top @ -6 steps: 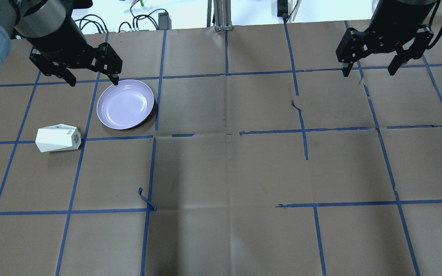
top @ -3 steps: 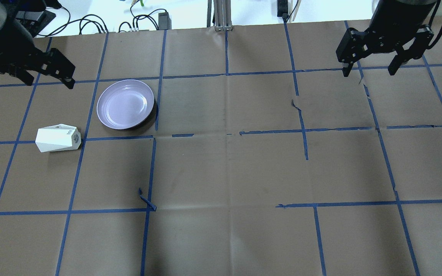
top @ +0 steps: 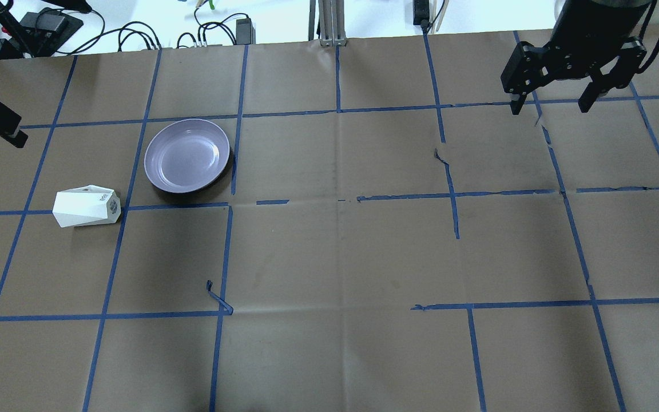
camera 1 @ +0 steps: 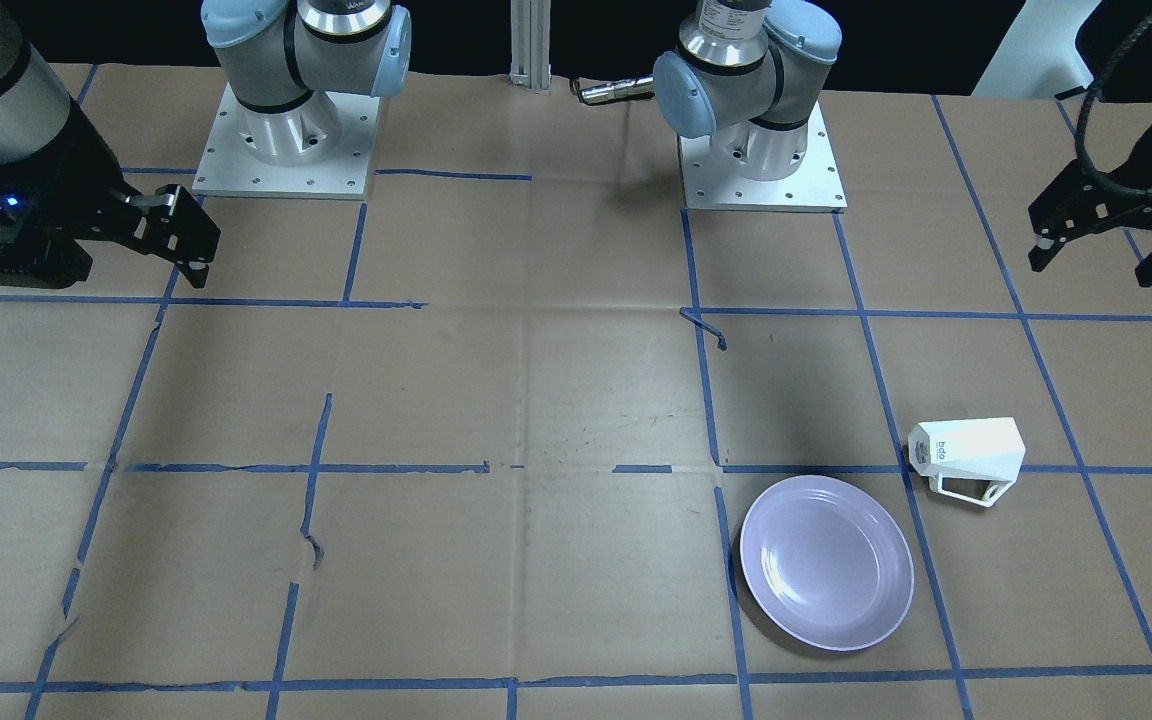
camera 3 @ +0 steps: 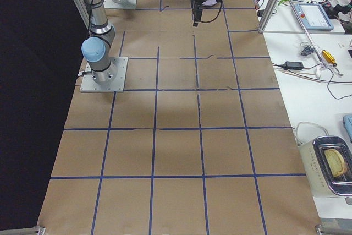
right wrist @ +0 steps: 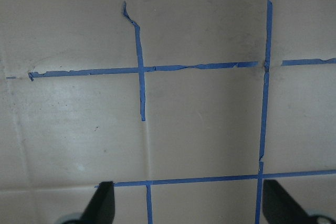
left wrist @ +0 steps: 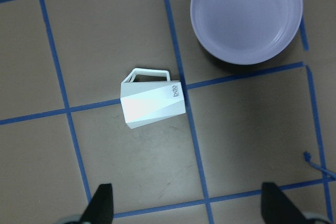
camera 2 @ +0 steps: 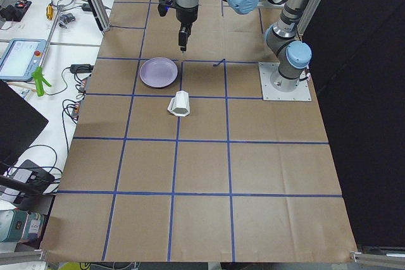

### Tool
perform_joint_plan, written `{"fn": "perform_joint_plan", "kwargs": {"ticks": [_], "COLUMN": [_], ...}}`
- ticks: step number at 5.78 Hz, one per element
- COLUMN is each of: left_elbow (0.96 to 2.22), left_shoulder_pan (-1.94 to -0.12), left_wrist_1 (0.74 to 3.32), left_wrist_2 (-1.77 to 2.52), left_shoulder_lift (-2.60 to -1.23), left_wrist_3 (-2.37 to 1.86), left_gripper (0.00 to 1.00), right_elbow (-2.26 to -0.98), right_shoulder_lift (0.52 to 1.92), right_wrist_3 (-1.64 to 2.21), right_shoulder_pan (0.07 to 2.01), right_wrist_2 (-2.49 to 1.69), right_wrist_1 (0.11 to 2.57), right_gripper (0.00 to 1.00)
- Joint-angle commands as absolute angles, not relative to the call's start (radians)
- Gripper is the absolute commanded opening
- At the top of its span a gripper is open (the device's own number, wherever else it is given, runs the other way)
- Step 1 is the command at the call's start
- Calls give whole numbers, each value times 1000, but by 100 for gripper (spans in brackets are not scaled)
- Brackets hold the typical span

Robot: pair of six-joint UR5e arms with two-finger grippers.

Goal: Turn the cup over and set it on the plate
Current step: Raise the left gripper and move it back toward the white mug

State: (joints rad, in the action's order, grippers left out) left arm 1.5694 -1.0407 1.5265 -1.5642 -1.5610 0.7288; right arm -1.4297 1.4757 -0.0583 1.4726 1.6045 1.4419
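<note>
The white faceted cup (top: pixel 86 206) lies on its side on the brown paper, its lettered base toward the plate; it also shows in the front view (camera 1: pixel 971 452), handle toward that camera. The lavender plate (top: pixel 187 155) sits empty just beyond and right of it, apart from it. My left gripper (camera 1: pixel 1091 268) is open and empty, high up at the overhead view's left edge. Its wrist view looks down on the cup (left wrist: pixel 152 103) and the plate (left wrist: pixel 247 17). My right gripper (top: pixel 548 109) is open and empty, hovering at the far right.
The table is covered in brown paper (top: pixel 341 252) with a blue tape grid. A loose curl of tape (top: pixel 218 300) sticks up in front of the plate. Cables and boxes (top: pixel 49 26) lie beyond the far edge. The arm bases (camera 1: pixel 281 150) stand at the robot's side.
My left gripper has moved left, away from the plate's far rim, out to the overhead view's left edge. The cup, the plate and the right arm have not moved.
</note>
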Motion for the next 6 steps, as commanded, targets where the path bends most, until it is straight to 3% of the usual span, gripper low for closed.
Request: {"fn": "perform_joint_plan", "kwargs": {"ticks": [1, 6], "left_elbow": [1569, 1519], "left_shoulder_pan": [-892, -744], "left_wrist_1": [1528, 1520], "left_wrist_2": [-1479, -1266], "left_shoulder_lift": [-1594, -1921], "left_wrist_3": [843, 951], "left_gripper": [99, 99], "right_elbow": [-1430, -1430], "right_shoulder_lift": [1476, 1476], "right_wrist_3": [-58, -58], "right_shoulder_pan": [1473, 1473], "right_wrist_2": [1605, 1605], "right_wrist_1": [1442, 1443], "right_gripper": [100, 100]}}
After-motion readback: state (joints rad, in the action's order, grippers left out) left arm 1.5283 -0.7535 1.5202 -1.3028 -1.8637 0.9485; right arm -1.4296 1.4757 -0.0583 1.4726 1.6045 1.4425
